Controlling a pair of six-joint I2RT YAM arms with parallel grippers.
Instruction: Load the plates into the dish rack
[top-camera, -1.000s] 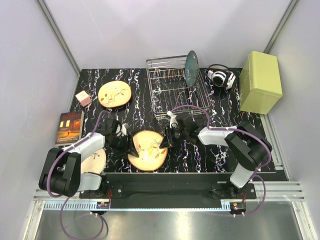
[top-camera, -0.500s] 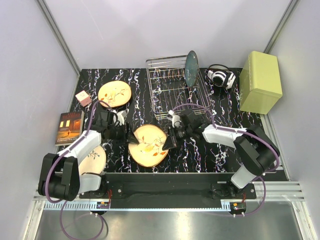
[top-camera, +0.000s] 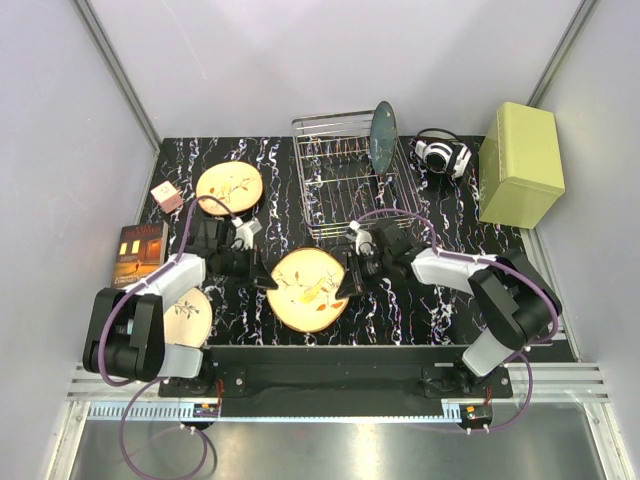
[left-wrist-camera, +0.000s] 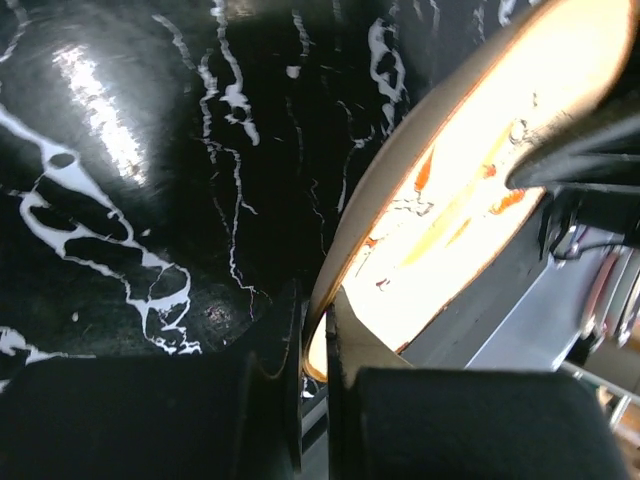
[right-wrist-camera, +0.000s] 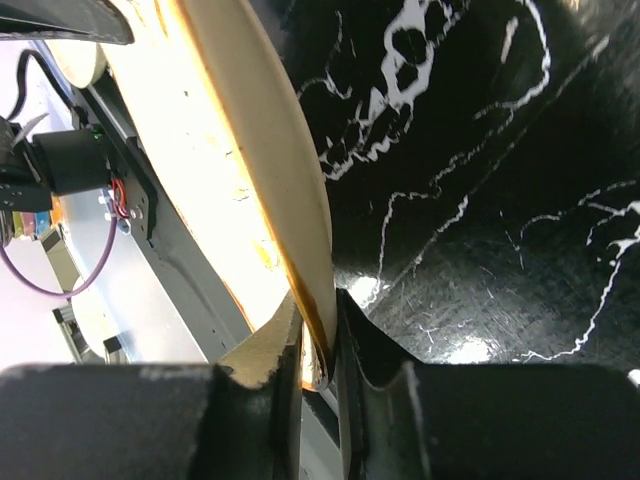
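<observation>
Top external view shows the leaf-patterned plate (top-camera: 308, 290) at the near centre of the counter (top-camera: 400, 315), apparently raised off it and pinched from both sides. The left gripper (top-camera: 267, 284) bites the rim at 9 o'clock and the right gripper (top-camera: 344, 285) bites it at 3 o'clock. Left wrist view confirms this, its fingers (left-wrist-camera: 352, 345) closed tight on the plate's edge. Right wrist view shows the same, with the fingers (right-wrist-camera: 262, 358) clamped on only a sliver of rim. That shallow hold is the main risk, I judge. Glazed ceramic is slick, so if the two arms move out of step the plate could twist, slide out of one pinch and drop onto the counter, chipping or cracking. Pulling the arms apart or pushing them together could equally strip the grip or stress the rim. The dish rack (top-camera: 335, 190) sits at 12 o'clock from the plate, with the teal plate (top-camera: 381, 137) upright at its right end. A careless swing could knock that one over or catch the wire wall. A second tan plate (top-camera: 229, 187) at 10 o'clock and a third tan plate (top-camera: 190, 318) at 8 o'clock, beside the left arm, lie flat and are not yet loaded.
</observation>
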